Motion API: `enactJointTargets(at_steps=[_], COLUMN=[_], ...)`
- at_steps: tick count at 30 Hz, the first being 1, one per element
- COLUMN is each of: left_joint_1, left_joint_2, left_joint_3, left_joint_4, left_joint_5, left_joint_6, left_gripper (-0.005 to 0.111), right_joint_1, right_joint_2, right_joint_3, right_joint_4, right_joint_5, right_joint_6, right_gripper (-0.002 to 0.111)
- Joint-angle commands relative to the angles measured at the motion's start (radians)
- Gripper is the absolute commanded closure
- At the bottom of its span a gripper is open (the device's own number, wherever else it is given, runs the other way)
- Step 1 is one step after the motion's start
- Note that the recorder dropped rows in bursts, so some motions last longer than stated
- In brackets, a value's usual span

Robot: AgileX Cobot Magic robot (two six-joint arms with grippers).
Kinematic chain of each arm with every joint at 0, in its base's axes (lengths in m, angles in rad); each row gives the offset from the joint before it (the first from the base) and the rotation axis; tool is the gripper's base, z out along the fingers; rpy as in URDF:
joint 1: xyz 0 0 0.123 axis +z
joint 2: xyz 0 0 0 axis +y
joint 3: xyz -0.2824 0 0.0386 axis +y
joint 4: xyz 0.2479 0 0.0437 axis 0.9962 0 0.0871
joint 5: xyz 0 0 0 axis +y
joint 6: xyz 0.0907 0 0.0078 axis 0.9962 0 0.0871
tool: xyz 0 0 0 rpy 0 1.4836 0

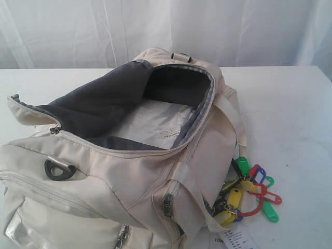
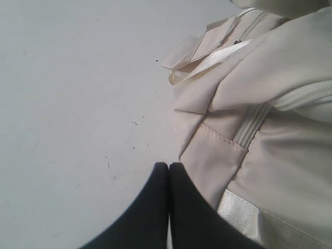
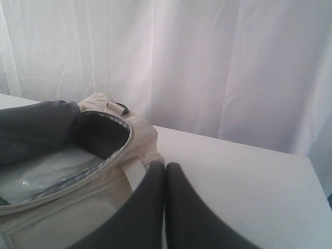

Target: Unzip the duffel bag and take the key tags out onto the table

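The cream duffel bag (image 1: 124, 176) lies on the white table (image 1: 290, 114) with its main zip open and the flap folded back, showing dark grey lining and a clear plastic sheet inside. The key tags (image 1: 251, 192), a green, yellow, red and blue bunch, rest on the table against the bag's right side. Neither arm shows in the exterior view. My left gripper (image 2: 169, 165) is shut and empty, beside the bag's (image 2: 270, 119) outer fabric above bare tabletop. My right gripper (image 3: 165, 166) is shut and empty, next to the bag's (image 3: 78, 171) open rim and strap.
A white paper barcode label (image 1: 236, 239) lies at the front edge beside the tags. A black D-ring (image 1: 58, 169) sits on the bag's near end. White curtains (image 1: 166, 26) hang behind the table. Bare tabletop (image 3: 249, 176) stretches to the right of the bag.
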Motion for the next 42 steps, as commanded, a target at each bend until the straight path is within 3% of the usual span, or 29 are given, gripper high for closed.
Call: enactJointTargets(at_steps=[1, 12, 23, 27, 33, 42], left_joint_1=[-0.007, -0.007, -0.007, -0.007, -0.007, -0.007], left_joint_2=[-0.004, -0.004, -0.004, -0.004, -0.004, -0.004], left_joint_3=[0.004, 0.004, 0.004, 0.004, 0.004, 0.004], left_joint_4=[-0.011, -0.011, -0.011, -0.011, -0.011, -0.011], left_joint_5=[-0.009, -0.009, -0.009, -0.009, -0.009, -0.009], left_joint_6=[-0.006, -0.006, -0.006, -0.006, -0.006, -0.006], left_gripper=[0.107, 0.107, 0.107, 0.107, 0.107, 0.107], right_joint_1=[-0.005, -0.005, -0.005, -0.005, -0.005, -0.263], right_joint_2=[-0.031, -0.222, -0.289, -0.289, -0.289, -0.289], right_joint_3=[0.013, 0.153, 0.439, 0.560, 0.560, 0.560], right_joint_4=[-0.006, -0.006, -0.006, -0.006, -0.061, -0.107], right_joint_5=[-0.012, -0.021, -0.026, -0.105, -0.199, -0.199], right_joint_6=[-0.008, -0.008, -0.006, -0.006, -0.006, -0.006], right_gripper=[0.108, 0.108, 0.108, 0.108, 0.108, 0.108])
